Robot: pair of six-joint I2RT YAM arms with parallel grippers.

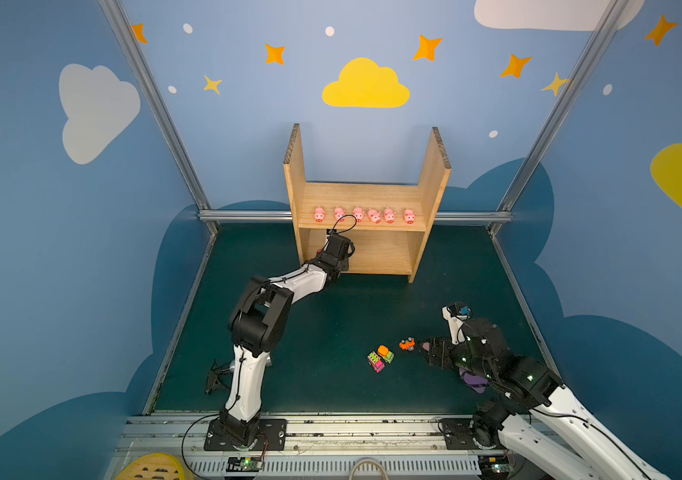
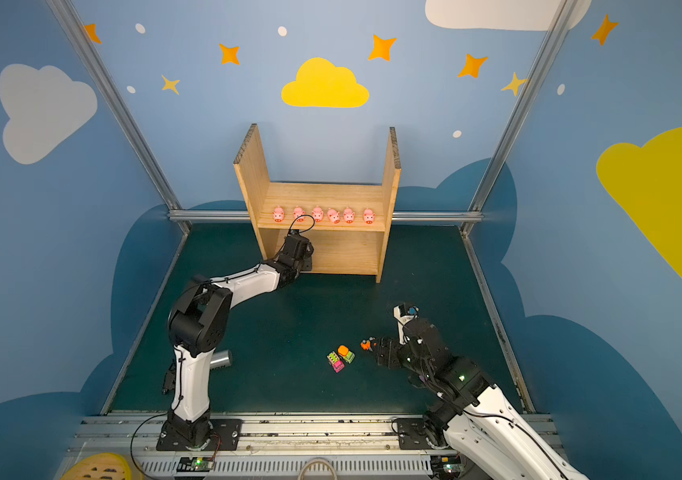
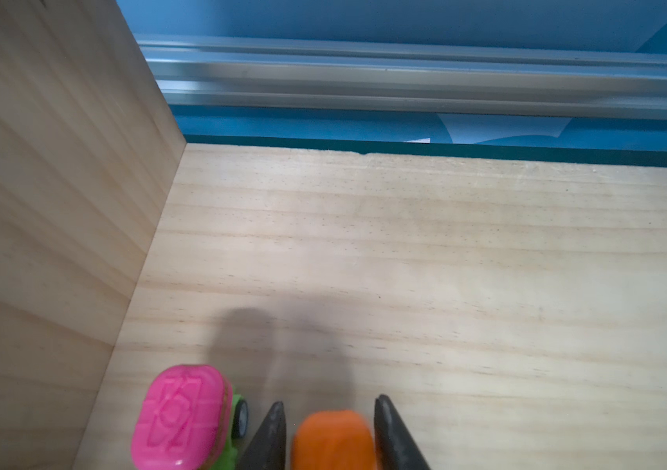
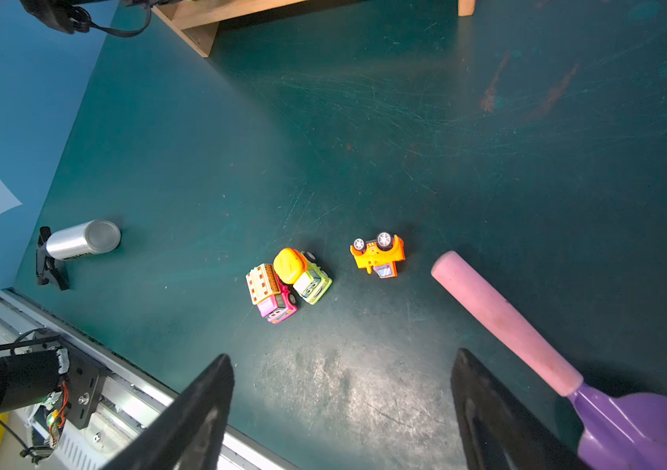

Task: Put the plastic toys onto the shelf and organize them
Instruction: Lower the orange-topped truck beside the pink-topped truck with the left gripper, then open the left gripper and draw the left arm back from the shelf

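on the shelf (image 1: 428, 187), six pigs (image 1: 374, 215) above, pink vehicle (image 3: 179, 419) and orange vehicle (image 3: 332, 441) below

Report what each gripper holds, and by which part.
Left gripper: orange toy vehicle sits between its jaws, flanked at its sides; a firm grip cannot be told. Right gripper: open, holding nothing.
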